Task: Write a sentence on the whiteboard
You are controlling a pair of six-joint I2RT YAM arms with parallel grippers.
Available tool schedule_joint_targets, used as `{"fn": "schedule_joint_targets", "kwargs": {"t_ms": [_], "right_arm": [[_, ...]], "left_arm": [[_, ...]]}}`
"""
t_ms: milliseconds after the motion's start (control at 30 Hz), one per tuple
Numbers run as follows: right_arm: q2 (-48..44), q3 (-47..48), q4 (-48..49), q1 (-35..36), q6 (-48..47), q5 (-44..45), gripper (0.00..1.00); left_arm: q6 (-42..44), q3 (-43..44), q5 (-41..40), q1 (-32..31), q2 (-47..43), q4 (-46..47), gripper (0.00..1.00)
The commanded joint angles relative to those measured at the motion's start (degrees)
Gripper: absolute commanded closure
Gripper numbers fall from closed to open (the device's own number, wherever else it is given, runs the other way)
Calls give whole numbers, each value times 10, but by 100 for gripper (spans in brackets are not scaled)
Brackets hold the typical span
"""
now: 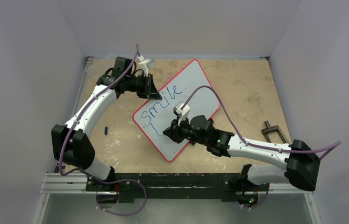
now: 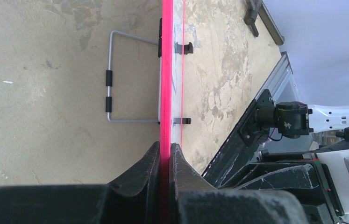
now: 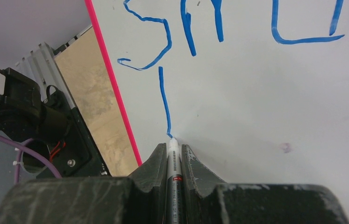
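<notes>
The whiteboard [image 1: 199, 78] rim is clamped by the left gripper [image 2: 165, 153]. At frame centre, a marker [image 3: 173, 173], pinched by the right gripper [image 3: 173, 150], is pressed just below the sentence [image 1: 165, 101].

Blue sentence [image 1: 160, 106] on the whiteboard [image 1: 193, 74] reads "Smile".

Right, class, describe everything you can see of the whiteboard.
The whiteboard is a white rectangle with a thin red rim, rounded corners and a grey wire stand behind. It sits diagonally on the table. Blue "Smile" and one stroke below are written. The left fingers clamp its rim; the marker in the right fingers touches its face.
</notes>
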Motion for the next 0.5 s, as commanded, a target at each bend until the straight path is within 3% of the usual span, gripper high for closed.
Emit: {"fn": "schedule_joint_targets", "kwargs": {"t_ms": [0,467], "right_arm": [[-27,28,-11,-1,-10,5,100],[10,82,-8,-1,-17,21,100]], "left_arm": [[3,5,-27,3,-35,58,100],[3,4,-27,3,-36,57,100]]}}
